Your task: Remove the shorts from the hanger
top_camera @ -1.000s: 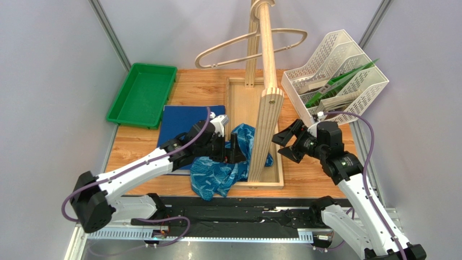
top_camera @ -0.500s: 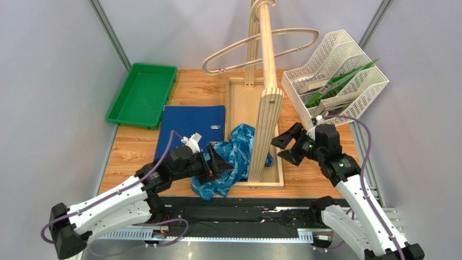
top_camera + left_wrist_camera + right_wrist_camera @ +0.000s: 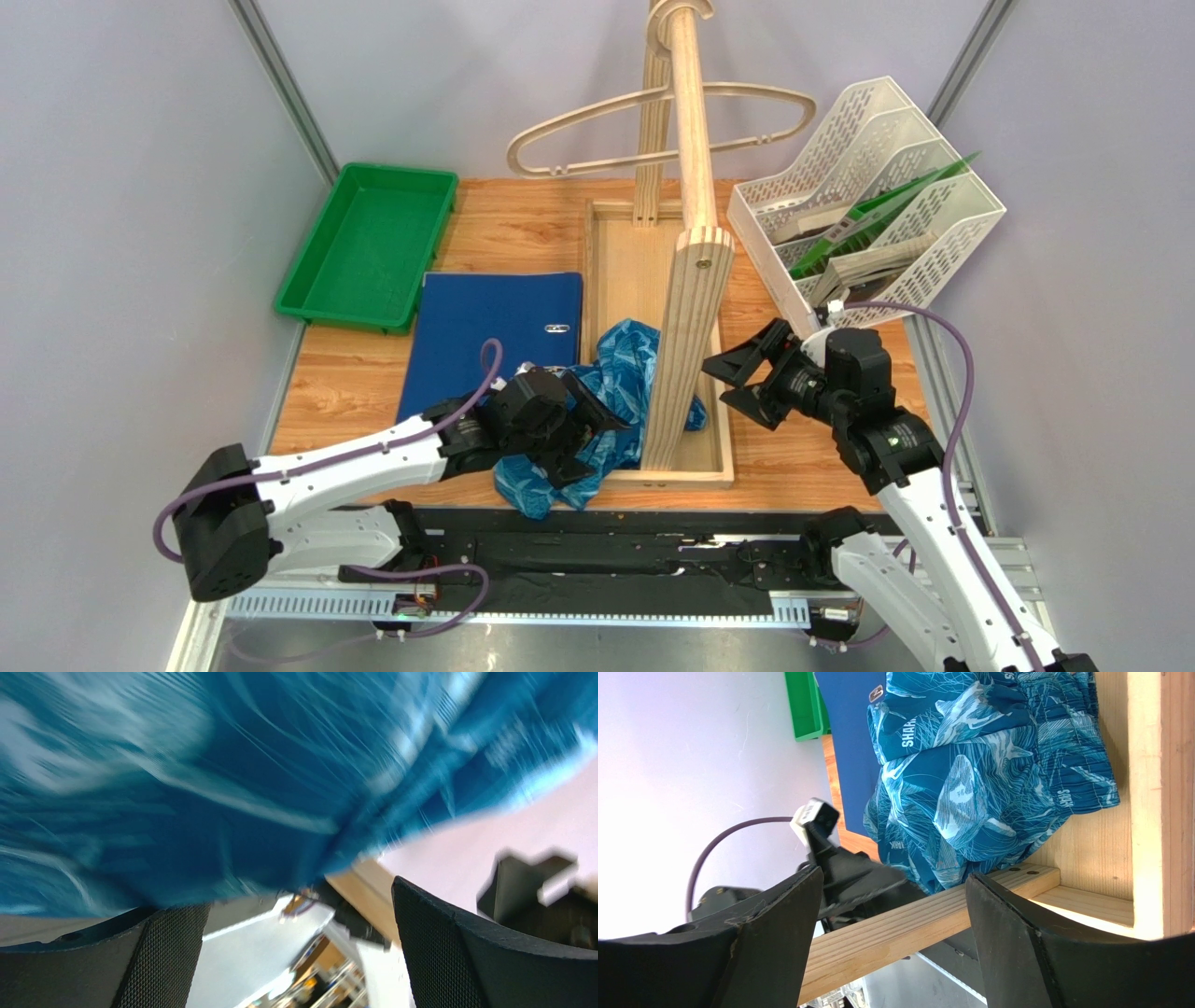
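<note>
The blue wave-print shorts (image 3: 624,367) lie crumpled over the left rim of the wooden tray (image 3: 595,266), off the hanger. The light-wood hanger (image 3: 807,104) hangs bare on the upright stand (image 3: 690,280) at the back. My left gripper (image 3: 586,434) is open at the near-left edge of the shorts. In the left wrist view the blurred shorts (image 3: 210,777) fill the top and the left gripper (image 3: 302,952) has nothing between its fingers (image 3: 456,952). My right gripper (image 3: 730,381) is open, right of the stand. The right wrist view shows the shorts (image 3: 990,777) beyond the open right gripper (image 3: 892,931).
A dark-blue binder (image 3: 484,329) lies flat left of the wooden tray, with a green tray (image 3: 368,245) behind it. A white file rack (image 3: 877,182) stands at the back right. The stand's near post (image 3: 934,917) crosses in front of my right fingers.
My left arm pulled back toward the near edge, then came forward again to the shorts' near-left side. The bare hanger swung on the stand. My right gripper barely moved.
</note>
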